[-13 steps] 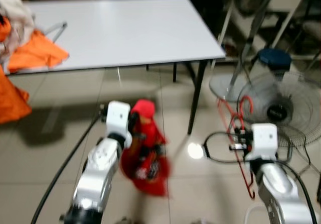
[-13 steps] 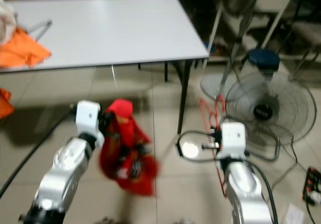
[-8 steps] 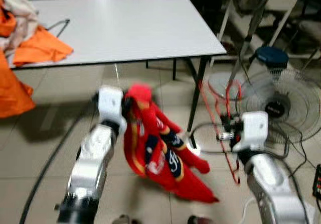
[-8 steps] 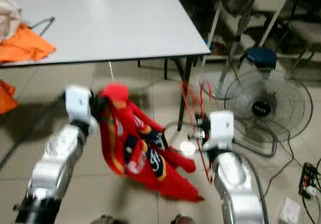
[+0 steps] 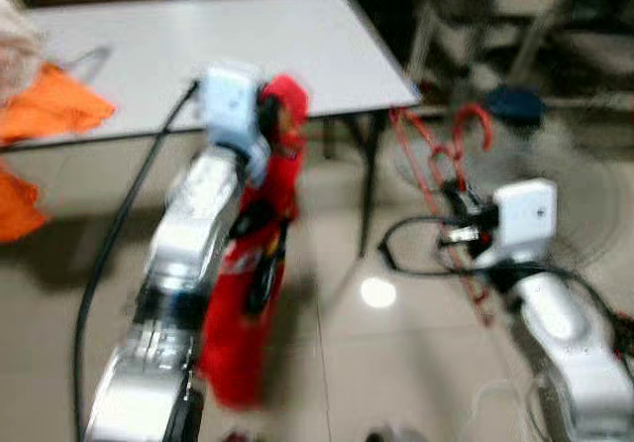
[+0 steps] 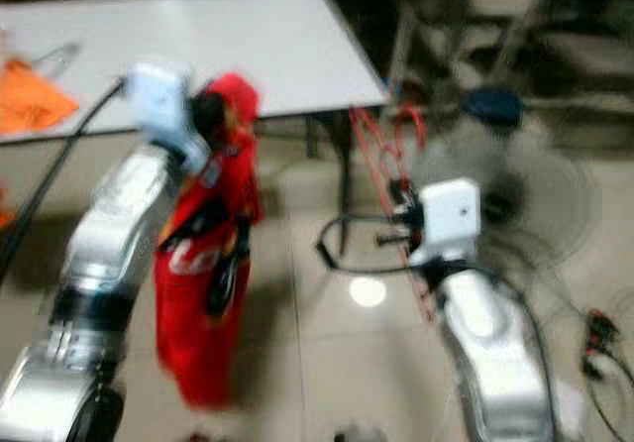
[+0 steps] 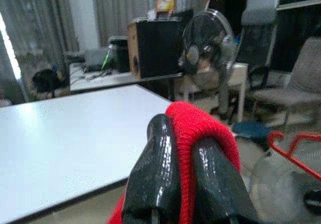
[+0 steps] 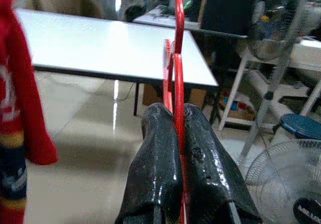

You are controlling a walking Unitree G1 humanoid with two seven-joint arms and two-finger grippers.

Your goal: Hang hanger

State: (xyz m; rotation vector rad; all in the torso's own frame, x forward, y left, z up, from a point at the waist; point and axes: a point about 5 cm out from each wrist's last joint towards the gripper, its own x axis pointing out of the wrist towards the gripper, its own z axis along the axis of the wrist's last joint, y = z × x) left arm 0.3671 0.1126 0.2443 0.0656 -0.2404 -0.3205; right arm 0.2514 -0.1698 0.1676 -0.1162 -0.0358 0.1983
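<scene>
A: Start at your right gripper (image 8: 176, 133). What did it have?

B: It was clamped on the red hanger (image 5: 441, 155), 2 black fingers (image 8: 155, 148) closed on the wire. In the right wrist view the wire ran straight up out of the grip, so the hanger's long axis lay roughly along the fingers, hook end away from the wrist. In the head views it rose from the gripper toward the table leg (image 5: 369, 199) and stood upright, slightly tilted.

A: And your left gripper (image 7: 183, 138)?

B: Closed on the top of the red garment (image 5: 253, 274). The red knit fold sat pinched between the 2 fingers, and the rest hung straight down below, long axis vertical, beside the left arm.

A: So the relation the next move turns on?

B: The garment hung to the left of the hanger, near but apart, with floor between them. You held the garment higher, about level with the white table (image 5: 297, 36) edge; the hanger sat lower, to the right. My judgement: your right arm was the one to bring across, since it carried the hanger. The neck opening couldn't be made out, the frames were blurred.

A: Anything close by?

B: A floor fan (image 8: 281, 174) stood just beyond the hanger; orange cloth (image 5: 54, 105) lay on the table's far left.
</scene>
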